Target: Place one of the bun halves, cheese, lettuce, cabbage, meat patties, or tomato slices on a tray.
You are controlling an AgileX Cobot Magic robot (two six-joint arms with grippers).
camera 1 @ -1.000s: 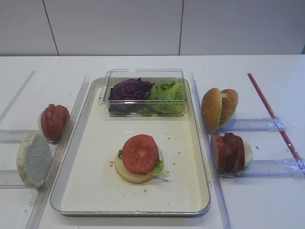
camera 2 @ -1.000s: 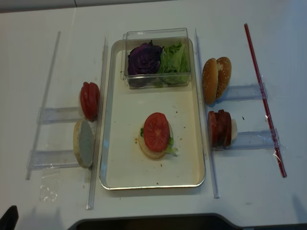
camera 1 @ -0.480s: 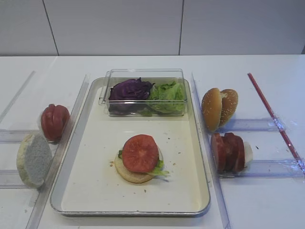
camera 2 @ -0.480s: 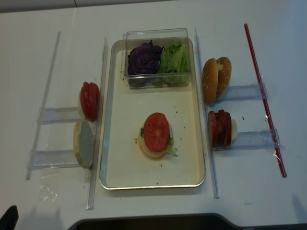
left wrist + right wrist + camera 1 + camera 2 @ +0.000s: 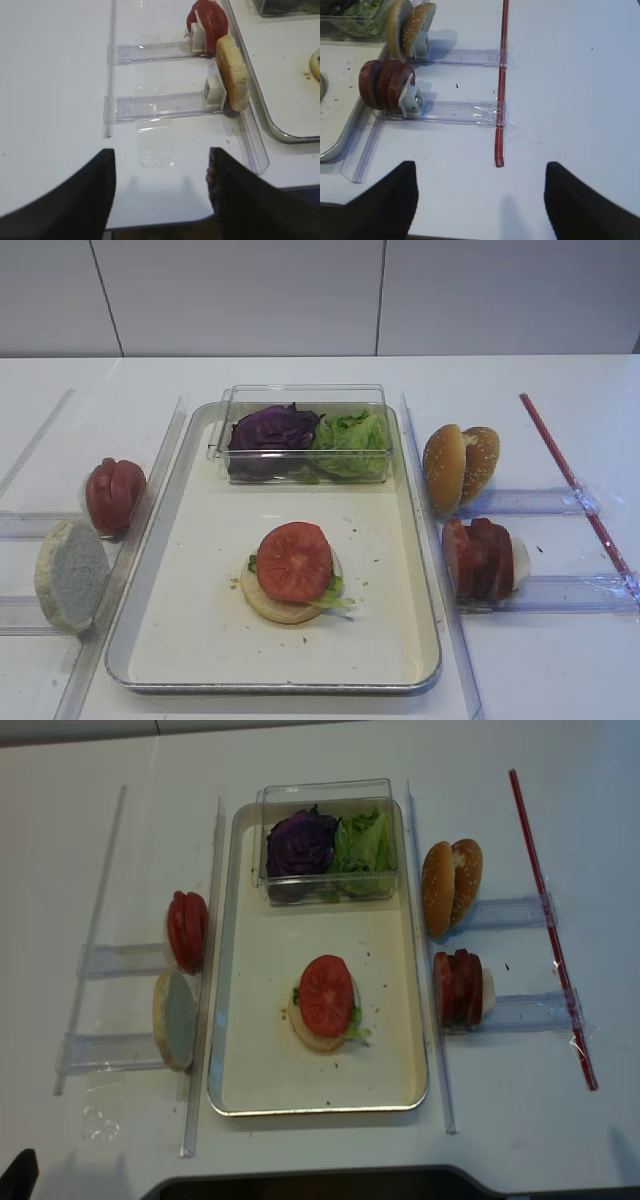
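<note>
stack: tomato slice (image 5: 294,560) tops bun | next: meat patties (image 5: 478,560) at tray's (image 5: 425,640) 3 o'clock | right gripper (image 5: 477,200) gaping, empty; left gripper (image 5: 161,192) likewise | pinch outermost patty only

Bright, even overhead light; soft shadows (wrist views esp.), pics slightly soft, realsense view dimmer.

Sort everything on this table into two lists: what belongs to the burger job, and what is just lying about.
Job: tray, bun halves, meat patties, tomato slices, lettuce, cabbage, started stack.
Lying about: red strip, clear rails.
</note>
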